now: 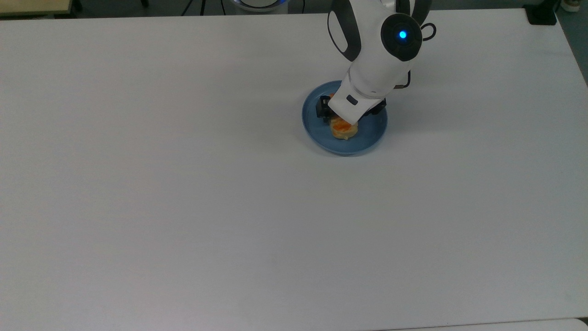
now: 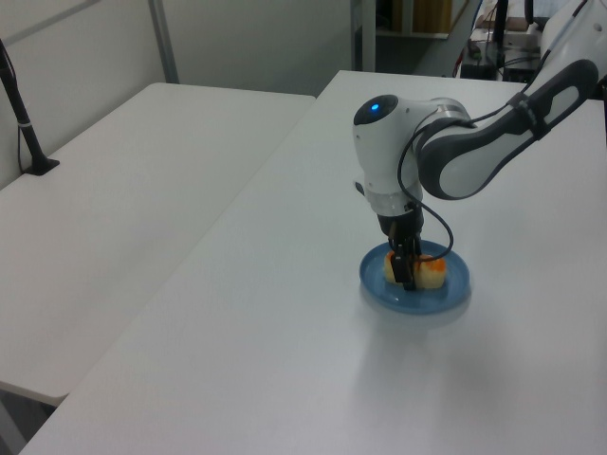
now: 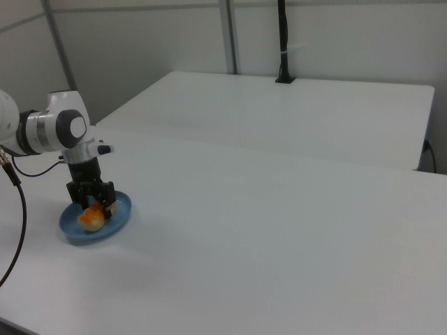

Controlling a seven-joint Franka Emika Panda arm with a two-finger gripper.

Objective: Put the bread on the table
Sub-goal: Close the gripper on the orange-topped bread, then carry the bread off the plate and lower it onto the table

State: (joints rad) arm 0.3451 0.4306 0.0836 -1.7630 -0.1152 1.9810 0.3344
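The bread point(image 1: 343, 129) point(image 2: 431, 274) point(image 3: 89, 218) is a pale-tan oblong piece with orange-red glaze, lying on a round blue plate point(image 1: 370, 133) point(image 2: 457, 290) point(image 3: 117, 215) on the white table point(image 1: 183, 184) point(image 2: 285, 332) point(image 3: 279, 230). My gripper point(image 1: 349, 113) point(image 2: 408, 275) point(image 3: 92, 201) points straight down over the plate. It is open, with one black finger on each long side of the bread. The white hand hides the bread's far end in the top view.
A second white table point(image 2: 123, 190) point(image 3: 279, 112) stands beside this one, with a black post point(image 2: 24, 123) point(image 3: 283, 42) clamped at its edge. A black clamp point(image 1: 542, 14) sits at the table's corner in the top view's upper right. The arm's cable point(image 3: 14, 209) hangs near the plate.
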